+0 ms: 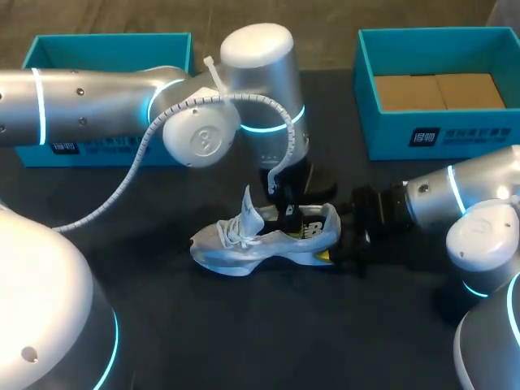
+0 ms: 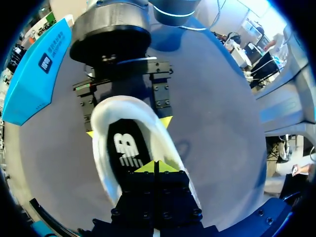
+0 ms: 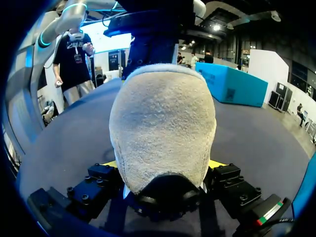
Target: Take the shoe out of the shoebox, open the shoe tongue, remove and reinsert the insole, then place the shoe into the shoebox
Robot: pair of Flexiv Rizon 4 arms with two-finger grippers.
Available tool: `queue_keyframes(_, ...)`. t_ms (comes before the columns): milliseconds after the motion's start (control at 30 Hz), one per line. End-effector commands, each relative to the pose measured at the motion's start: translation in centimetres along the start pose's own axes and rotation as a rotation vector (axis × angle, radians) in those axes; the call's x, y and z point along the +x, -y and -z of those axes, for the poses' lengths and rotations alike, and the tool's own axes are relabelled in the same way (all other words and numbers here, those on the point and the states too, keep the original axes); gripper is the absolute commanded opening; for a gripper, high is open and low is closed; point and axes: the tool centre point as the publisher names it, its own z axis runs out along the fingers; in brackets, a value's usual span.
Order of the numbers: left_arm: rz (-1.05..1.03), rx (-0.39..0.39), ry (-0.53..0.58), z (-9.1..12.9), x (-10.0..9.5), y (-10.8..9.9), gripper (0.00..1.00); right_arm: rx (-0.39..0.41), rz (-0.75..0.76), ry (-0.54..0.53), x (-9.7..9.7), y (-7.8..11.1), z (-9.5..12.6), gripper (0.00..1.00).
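A white-grey sneaker point(image 1: 260, 240) lies on the black table, toe to the left and heel to the right. My right gripper point(image 1: 335, 237) holds the heel from two sides. In the right wrist view the heel point(image 3: 163, 123) fills the space between its yellow fingertips point(image 3: 111, 164). My left gripper point(image 1: 289, 213) comes down into the shoe's opening. In the left wrist view its tips point(image 2: 155, 168) are pressed together over the black insole point(image 2: 126, 148). Whether they pinch anything I cannot tell. My right gripper point(image 2: 128, 127) shows ahead at the heel.
A teal shoebox point(image 1: 439, 134) with cardboard inside stands at the back right. A second teal box point(image 1: 106, 41) stands at the back left, partly behind my left arm. A white cable point(image 1: 122, 187) hangs off the left arm.
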Motion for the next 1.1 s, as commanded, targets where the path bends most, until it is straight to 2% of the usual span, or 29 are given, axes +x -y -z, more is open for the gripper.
queue_keyframes(33,-0.011,0.025,-0.049,-1.0,-0.4,0.0,0.00,0.002,0.000,0.001,-0.1,-0.1,-0.2,0.00)
queue_keyframes(100,-0.011,0.027,-0.052,-1.2,-0.3,0.0,0.00,0.002,0.000,0.001,-0.1,-0.1,-0.2,0.00)
queue_keyframes(133,-0.012,0.025,-0.053,-1.3,-0.3,0.1,0.06,0.002,0.000,0.001,-0.1,-0.1,-0.2,0.00)
queue_keyframes(167,-0.012,0.023,-0.054,-1.4,-0.4,0.1,0.22,0.002,0.000,0.001,-0.1,-0.1,-0.2,0.00)
queue_keyframes(200,-0.013,0.016,-0.053,-1.5,-0.4,0.1,0.30,0.002,0.000,0.001,-0.1,-0.1,-0.2,0.00)
queue_keyframes(300,-0.018,0.007,-0.044,-1.6,-0.5,0.1,0.38,0.002,0.000,0.001,-0.1,-0.1,-0.2,0.00)
queue_keyframes(533,-0.027,-0.008,0.018,-1.9,-0.3,0.0,0.43,0.002,0.000,0.001,-0.1,-0.1,-0.2,0.00)
queue_keyframes(667,-0.027,-0.012,0.077,-2.4,-0.5,-0.1,0.41,0.002,0.000,0.001,-0.1,-0.1,-0.2,0.00)
queue_keyframes(800,-0.028,-0.014,0.140,-3.0,-0.8,-0.2,0.48,0.002,0.000,0.001,-0.1,-0.1,-0.2,0.00)
queue_keyframes(867,-0.030,-0.019,0.173,-3.4,-0.9,-0.3,0.45,0.002,0.000,0.001,-0.1,-0.1,-0.2,0.00)
queue_keyframes(1100,-0.014,-0.044,0.187,-5.1,-2.1,-0.9,0.48,0.002,0.000,0.001,-0.1,-0.1,-0.2,0.00)
